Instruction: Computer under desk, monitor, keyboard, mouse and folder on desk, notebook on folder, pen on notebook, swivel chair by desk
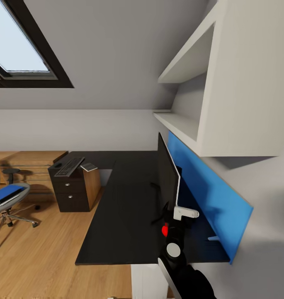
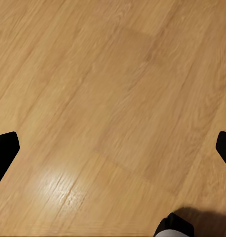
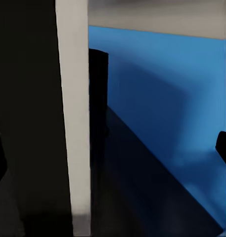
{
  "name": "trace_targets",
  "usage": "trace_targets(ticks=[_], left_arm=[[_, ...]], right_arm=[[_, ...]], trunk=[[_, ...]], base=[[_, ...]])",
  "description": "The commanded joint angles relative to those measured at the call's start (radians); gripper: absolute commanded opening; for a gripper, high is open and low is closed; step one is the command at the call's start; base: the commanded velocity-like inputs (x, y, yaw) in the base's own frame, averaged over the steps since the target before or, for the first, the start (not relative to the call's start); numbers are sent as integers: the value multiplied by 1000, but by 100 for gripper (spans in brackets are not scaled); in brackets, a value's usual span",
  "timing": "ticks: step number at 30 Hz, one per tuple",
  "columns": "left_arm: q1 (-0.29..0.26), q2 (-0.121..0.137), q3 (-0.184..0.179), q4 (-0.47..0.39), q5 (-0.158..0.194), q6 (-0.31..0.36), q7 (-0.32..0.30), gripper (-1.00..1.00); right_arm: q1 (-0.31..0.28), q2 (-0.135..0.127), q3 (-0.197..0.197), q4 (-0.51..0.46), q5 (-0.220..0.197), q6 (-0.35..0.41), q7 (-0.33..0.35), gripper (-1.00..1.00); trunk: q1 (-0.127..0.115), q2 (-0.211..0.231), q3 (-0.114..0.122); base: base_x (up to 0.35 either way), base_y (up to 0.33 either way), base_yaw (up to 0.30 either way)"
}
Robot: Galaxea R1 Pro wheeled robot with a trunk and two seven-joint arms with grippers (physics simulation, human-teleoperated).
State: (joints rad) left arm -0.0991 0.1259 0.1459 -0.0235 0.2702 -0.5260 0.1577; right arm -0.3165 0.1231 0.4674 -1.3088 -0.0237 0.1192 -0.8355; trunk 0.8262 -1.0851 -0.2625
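Note:
The monitor [image 1: 166,176] stands edge-on to me on the black desk [image 1: 117,216], close to the wall. My right gripper [image 1: 177,216] is at its near end, open. In the right wrist view the monitor's pale edge [image 3: 73,123] runs between the spread fingertips [image 3: 224,150]. At the desk's far end lie the keyboard [image 1: 69,166], the small mouse [image 1: 57,165] and the grey notebook [image 1: 88,167]. The blue folder [image 1: 7,194] rests on the swivel chair [image 1: 11,207], away from the desk at far left. My left gripper [image 2: 113,148] hangs open over the floor. The pen and computer are out of view.
A blue wall panel [image 1: 208,187] runs behind the monitor, with white shelves [image 1: 187,124] overhead. A black drawer unit [image 1: 69,193] sits under the desk's far end, beside a wooden chest [image 1: 30,166]. Wood floor [image 1: 42,249] lies open left of the desk. A white panel [image 1: 146,282] shows below the desk's near edge.

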Motion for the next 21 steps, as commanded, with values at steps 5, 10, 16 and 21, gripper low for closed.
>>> trace_targets(ticks=[5, 10, 16, 21], left_arm=[[-1, 0, 7, 1, -5, -2, 0, 100], [-1, 0, 7, 1, -5, -2, 0, 100], [-1, 0, 7, 1, -5, -3, 0, 100], [-1, 1, 7, 1, -5, -3, 0, 100]], right_arm=[[-1, 0, 2, 0, -2, 8, -6, 100], [-1, 0, 2, 0, -2, 8, -5, 100], [-1, 0, 3, 0, -2, 8, -5, 100], [-1, 0, 4, 0, -2, 7, -5, 100]], trunk=[[0, -1, -1], [0, -1, -1], [0, -1, -1], [0, -1, -1]], base=[[-321, -1, 0], [-166, -117, 0], [-19, -68, 0], [-2, -6, 0]])
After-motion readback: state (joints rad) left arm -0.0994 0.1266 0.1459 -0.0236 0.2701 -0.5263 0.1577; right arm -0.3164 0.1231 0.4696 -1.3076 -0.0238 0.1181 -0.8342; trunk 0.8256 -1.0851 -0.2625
